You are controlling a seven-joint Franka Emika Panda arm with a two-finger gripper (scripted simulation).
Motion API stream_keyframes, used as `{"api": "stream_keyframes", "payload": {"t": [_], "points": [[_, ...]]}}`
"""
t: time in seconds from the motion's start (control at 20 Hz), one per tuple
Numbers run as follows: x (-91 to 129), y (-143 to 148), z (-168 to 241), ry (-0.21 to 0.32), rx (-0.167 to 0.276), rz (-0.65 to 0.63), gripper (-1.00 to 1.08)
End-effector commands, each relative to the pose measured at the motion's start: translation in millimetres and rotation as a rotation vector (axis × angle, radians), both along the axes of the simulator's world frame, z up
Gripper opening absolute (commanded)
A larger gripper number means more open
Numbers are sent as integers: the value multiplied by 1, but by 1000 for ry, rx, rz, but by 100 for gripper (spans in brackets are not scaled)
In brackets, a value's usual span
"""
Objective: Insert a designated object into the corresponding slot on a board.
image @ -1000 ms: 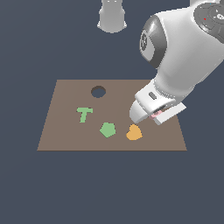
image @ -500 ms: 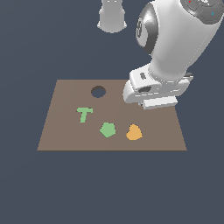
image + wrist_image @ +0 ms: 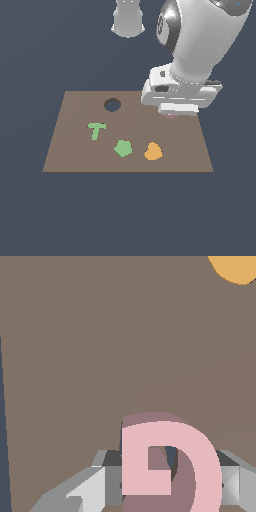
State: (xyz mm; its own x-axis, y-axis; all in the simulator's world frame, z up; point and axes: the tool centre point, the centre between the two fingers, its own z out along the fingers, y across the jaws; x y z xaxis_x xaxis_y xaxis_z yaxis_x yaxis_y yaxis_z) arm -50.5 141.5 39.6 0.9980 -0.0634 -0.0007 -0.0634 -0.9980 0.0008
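The pale pink G-shaped designated object (image 3: 170,461) sits between my gripper's (image 3: 165,483) grey fingers (image 3: 90,486), which are shut on it just above the brown board (image 3: 100,331). In the exterior view the white hand covers nearly all of it. Only a pink sliver of the designated object (image 3: 171,116) shows under my gripper (image 3: 172,113), over the board's (image 3: 75,150) far part toward the exterior view's right. The slot is hidden under the hand in the exterior view. In the wrist view a dark sliver shows through the G's gap, but I cannot tell what it is.
A round dark hole (image 3: 112,105) lies in the board's far part. A green T (image 3: 96,130), a green pentagon (image 3: 123,148) and an orange heart (image 3: 153,151) lie nearer the front; the heart (image 3: 235,268) also shows at the wrist view's edge. A grey pedestal (image 3: 128,17) stands beyond the board.
The hand has moved away from the orange heart toward the board's far side and levelled out, carrying the pink G with it.
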Motion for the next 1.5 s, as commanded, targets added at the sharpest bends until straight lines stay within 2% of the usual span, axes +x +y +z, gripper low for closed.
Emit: {"api": "stream_keyframes", "payload": {"t": [0.0,0.35,1.1,1.15,1.45], "points": [[-4,1,0,0,0,-37,-100],[-9,3,1,0,0,-85,-100],[-8,4,-9,0,0,-75,-100],[-8,4,-9,0,0,-75,100],[-8,4,-9,0,0,-75,100]]}}
